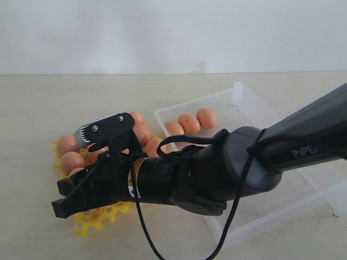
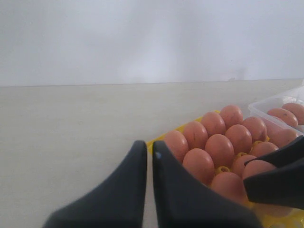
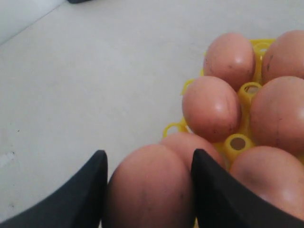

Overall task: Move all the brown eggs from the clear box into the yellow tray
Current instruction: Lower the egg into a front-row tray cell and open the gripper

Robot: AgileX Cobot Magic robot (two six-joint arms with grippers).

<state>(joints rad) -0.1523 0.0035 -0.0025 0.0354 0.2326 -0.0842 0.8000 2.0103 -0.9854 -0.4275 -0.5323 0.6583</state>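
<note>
Several brown eggs (image 1: 69, 161) fill cups of the yellow tray (image 1: 100, 216) at the left. Three more brown eggs (image 1: 190, 122) lie at the far end of the clear box (image 1: 238, 93) on the right. My right gripper (image 1: 70, 197) reaches across over the tray's near corner. In the right wrist view it (image 3: 148, 154) is shut on one brown egg (image 3: 149, 190), held just above the tray (image 3: 237, 141) beside seated eggs (image 3: 211, 107). My left gripper (image 2: 149, 145) is shut and empty well above the table, away from the tray. It does not show in the exterior view.
The right arm's black body (image 1: 217, 168) and its cable (image 1: 143, 227) hang over the box's near left corner. Pale tabletop (image 1: 43, 108) stretches left of and behind the tray. A white wall (image 1: 173, 32) closes the back.
</note>
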